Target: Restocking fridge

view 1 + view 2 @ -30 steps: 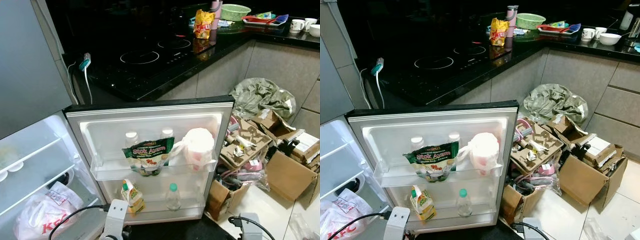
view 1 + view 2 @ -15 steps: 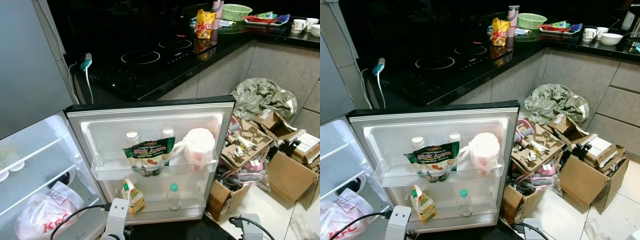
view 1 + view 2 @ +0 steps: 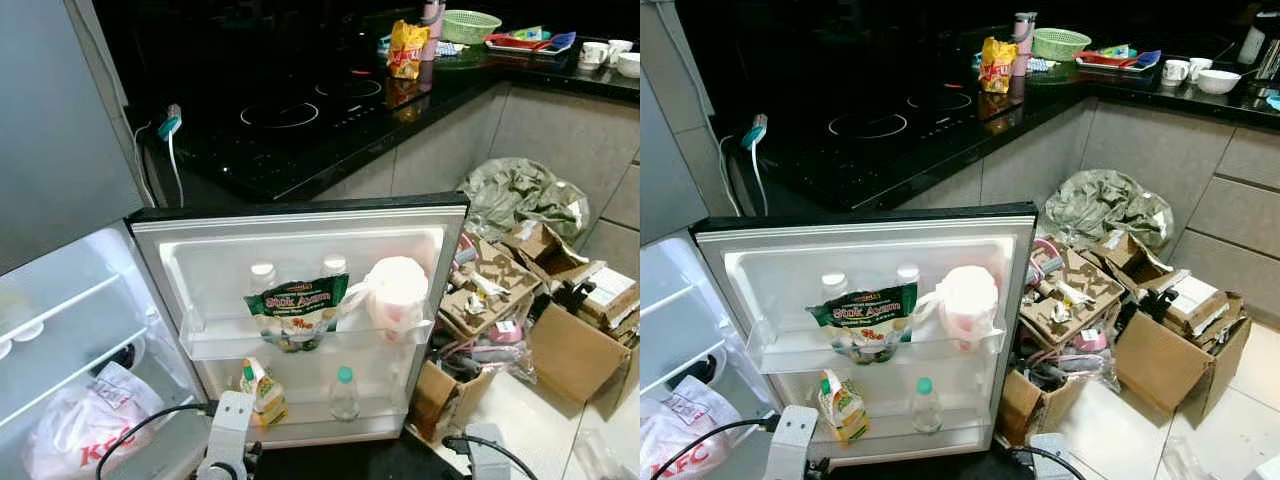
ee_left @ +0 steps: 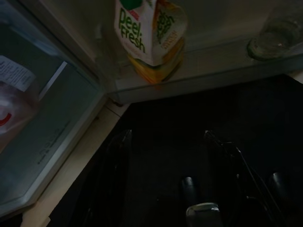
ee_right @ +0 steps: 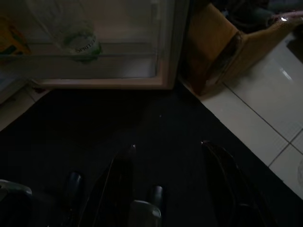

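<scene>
While the fridge door [image 3: 300,215] stands open before me | both fingers spread wide, empty, low beneath it | snack bag [image 3: 408,48] upright on worktop [image 3: 330,130], far beyond door | right gripper [image 5: 165,151] likely nearer; left gripper [image 4: 163,142] below juice pouch [image 4: 147,33]

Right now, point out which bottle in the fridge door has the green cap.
The small clear bottle on the lower door shelf, right of the juice pouch. The two bottles on the upper shelf have white caps.

Upper white plastic door shelf [image 3: 305,340]: green stock pouch [image 3: 297,309], two white-capped bottles, pink bag [image 3: 396,296]. Lower door shelf [image 3: 320,420]: yellow juice pouch [image 3: 262,392], green-capped clear bottle [image 3: 344,394].
</scene>
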You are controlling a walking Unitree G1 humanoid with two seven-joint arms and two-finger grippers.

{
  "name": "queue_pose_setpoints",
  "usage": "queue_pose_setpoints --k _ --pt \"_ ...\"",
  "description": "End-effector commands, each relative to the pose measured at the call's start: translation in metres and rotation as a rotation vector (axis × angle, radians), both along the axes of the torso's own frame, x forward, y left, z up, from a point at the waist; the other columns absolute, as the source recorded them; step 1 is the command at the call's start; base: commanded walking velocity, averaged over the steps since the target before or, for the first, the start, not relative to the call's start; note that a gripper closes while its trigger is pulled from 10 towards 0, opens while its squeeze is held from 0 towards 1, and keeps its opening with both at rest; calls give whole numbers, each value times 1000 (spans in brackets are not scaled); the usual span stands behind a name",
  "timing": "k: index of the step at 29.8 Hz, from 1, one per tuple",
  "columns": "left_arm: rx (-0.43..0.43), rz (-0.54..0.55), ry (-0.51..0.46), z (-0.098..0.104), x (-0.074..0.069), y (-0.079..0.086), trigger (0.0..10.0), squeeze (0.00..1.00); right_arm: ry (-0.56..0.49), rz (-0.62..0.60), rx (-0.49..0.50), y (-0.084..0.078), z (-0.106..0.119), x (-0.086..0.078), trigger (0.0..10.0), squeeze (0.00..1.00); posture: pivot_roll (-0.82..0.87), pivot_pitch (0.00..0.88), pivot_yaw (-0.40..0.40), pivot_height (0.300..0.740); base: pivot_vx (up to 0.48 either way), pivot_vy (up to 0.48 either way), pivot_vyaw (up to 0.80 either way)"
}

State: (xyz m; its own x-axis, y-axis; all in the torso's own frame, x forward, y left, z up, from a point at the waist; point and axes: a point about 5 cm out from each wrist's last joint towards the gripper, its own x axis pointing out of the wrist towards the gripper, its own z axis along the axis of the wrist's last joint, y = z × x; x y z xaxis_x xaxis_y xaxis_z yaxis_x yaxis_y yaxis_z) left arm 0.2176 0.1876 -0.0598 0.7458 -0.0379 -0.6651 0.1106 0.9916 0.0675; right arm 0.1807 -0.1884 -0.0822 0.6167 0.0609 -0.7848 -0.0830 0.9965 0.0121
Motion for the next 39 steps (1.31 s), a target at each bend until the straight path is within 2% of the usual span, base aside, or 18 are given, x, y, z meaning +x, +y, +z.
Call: queue_pose_setpoints --k 1,3,7,15,17,18,21,24,29,32,35,39 --pt "8 -7 -16 2 3 1 10000 0 1 -15 8 -3 2 3 10000 0 -27 0 -2 740 0 0 0" --pt "22 -87 -10 2 5 -10 10000 0 0 -74 11 -14 3 2 10000 0 -22 0 17 740 0 0 0" --pt "35 -125 -1 4 9 -10 10000 0 -9 -120 -19 -18 3 2 10000 0 -52 0 56 740 0 0 0" --pt "35 -123 2 5 9 -8 10000 0 -11 -126 -20 -17 3 2 10000 0 -52 0 63 740 0 0 0" --pt "24 -80 0 5 9 -4 10000 0 -24 -130 -23 -14 3 2 10000 0 -74 20 81 740 0 0 0" --pt "16 -44 -10 6 9 1 10000 0 -22 -114 -19 -9 1 0 10000 0 -51 25 43 740 0 0 0" --pt "5 19 -14 6 7 10 10000 0 3 -79 -29 -5 -2 -7 10000 0 -56 10 40 740 0 0 0" --pt "9 13 -9 5 6 11 10000 0 9 -76 -33 -7 -3 -8 10000 0 -61 6 37 740 0 0 0" --pt "11 7 -11 5 6 10 10000 0 16 -70 -41 -11 -3 -10 10000 0 -55 4 35 740 0 0 0" --pt "13 -10 -6 5 7 6 10000 0 14 -95 -44 -16 -2 -8 10000 0 -75 0 63 740 0 0 0" --pt "6 -38 3 3 7 -2 10000 0 8 -87 -68 -20 0 -6 10000 0 -67 0 60 740 0 0 0" --pt "-3 -23 9 2 4 -2 10000 0 5 -77 -80 -23 1 -4 10000 0 -60 0 48 740 0 0 0"
